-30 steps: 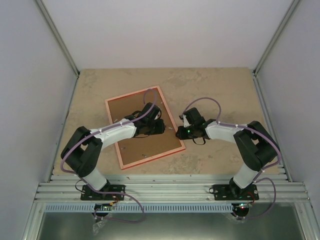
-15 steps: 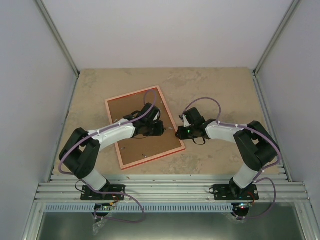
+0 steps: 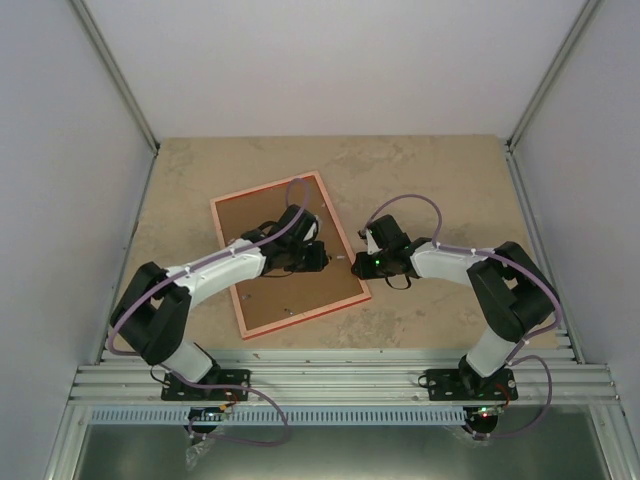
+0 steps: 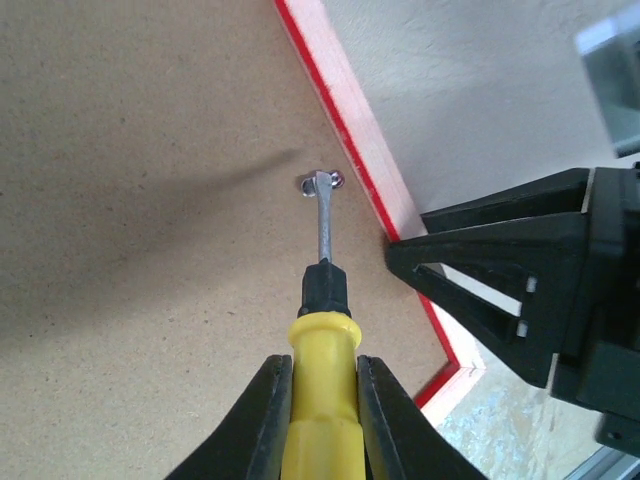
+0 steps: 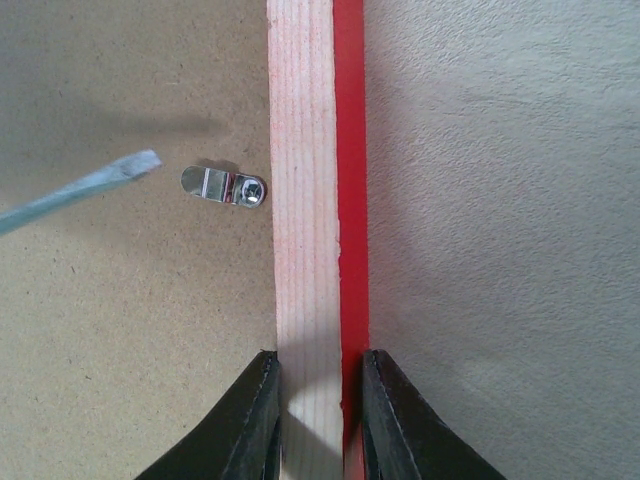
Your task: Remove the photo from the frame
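Note:
The red frame (image 3: pixel 288 252) lies face down on the table, its brown backing board (image 4: pixel 150 200) up. The photo is hidden under the board. My left gripper (image 4: pixel 322 400) is shut on a yellow-handled screwdriver (image 4: pixel 322 370); its metal tip hovers just off a small metal turn clip (image 4: pixel 320 182) near the frame's right rail. The clip shows in the right wrist view (image 5: pixel 224 186) with the blade tip (image 5: pixel 130 168) just left of it. My right gripper (image 5: pixel 318 410) is shut on the frame's right rail (image 5: pixel 318 200), one finger on the board side, one outside.
The beige stone-patterned table (image 3: pixel 440 180) is walled by white panels at the back and sides. Another clip (image 3: pixel 289 309) sits near the frame's near edge. The right gripper's fingers (image 4: pixel 500 285) show close beside the screwdriver in the left wrist view.
The left arm's elbow has shifted slightly left and its gripper edged up and left. The right arm and the frame have stayed put.

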Controlling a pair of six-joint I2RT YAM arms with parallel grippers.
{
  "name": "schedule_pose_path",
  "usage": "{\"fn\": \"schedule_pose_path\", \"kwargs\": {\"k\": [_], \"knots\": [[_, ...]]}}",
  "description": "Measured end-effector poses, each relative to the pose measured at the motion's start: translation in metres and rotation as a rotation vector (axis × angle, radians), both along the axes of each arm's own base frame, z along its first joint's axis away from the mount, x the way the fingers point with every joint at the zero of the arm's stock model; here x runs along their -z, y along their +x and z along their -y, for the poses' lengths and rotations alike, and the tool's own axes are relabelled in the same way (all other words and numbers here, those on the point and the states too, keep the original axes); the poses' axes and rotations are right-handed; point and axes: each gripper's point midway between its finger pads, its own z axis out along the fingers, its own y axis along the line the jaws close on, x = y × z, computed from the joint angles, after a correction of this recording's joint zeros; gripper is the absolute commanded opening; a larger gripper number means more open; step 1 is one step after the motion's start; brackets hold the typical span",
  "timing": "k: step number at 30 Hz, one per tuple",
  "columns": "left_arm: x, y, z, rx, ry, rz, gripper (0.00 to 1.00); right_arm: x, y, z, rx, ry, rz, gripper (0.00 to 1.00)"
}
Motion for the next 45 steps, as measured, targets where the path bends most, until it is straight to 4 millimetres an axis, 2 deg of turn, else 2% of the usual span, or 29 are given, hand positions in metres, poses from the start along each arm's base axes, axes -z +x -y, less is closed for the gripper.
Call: {"fn": "schedule_pose_path", "kwargs": {"k": [7, 14, 20, 25, 29, 34, 38, 45], "knots": [[-0.019, 0.005, -0.004, -0.018, -0.025, 0.045, 0.0, 0.0, -0.004, 0.003, -0.01, -0.005, 0.001, 0.2], [-0.023, 0.021, -0.024, -0.085, -0.027, 0.06, 0.0, 0.0, -0.029, 0.023, -0.03, -0.043, -0.029, 0.22], [-0.024, 0.031, -0.038, -0.123, -0.023, 0.066, 0.0, -0.001, -0.049, 0.041, -0.041, -0.074, -0.058, 0.34], [-0.023, 0.031, -0.039, -0.118, -0.017, 0.065, 0.0, -0.009, -0.05, 0.044, -0.041, -0.074, -0.051, 0.47], [-0.023, 0.031, -0.039, -0.113, -0.015, 0.068, 0.0, -0.021, -0.035, 0.035, -0.037, -0.059, -0.02, 0.49], [-0.026, 0.033, -0.038, -0.11, -0.017, 0.076, 0.0, -0.033, 0.003, 0.016, -0.024, -0.027, 0.051, 0.49], [-0.031, 0.038, -0.034, -0.108, -0.024, 0.087, 0.0, -0.026, 0.029, 0.005, -0.01, -0.024, 0.074, 0.48], [-0.031, 0.049, -0.027, -0.101, -0.018, 0.09, 0.0, -0.01, 0.061, -0.007, 0.007, -0.03, 0.079, 0.43]]}}
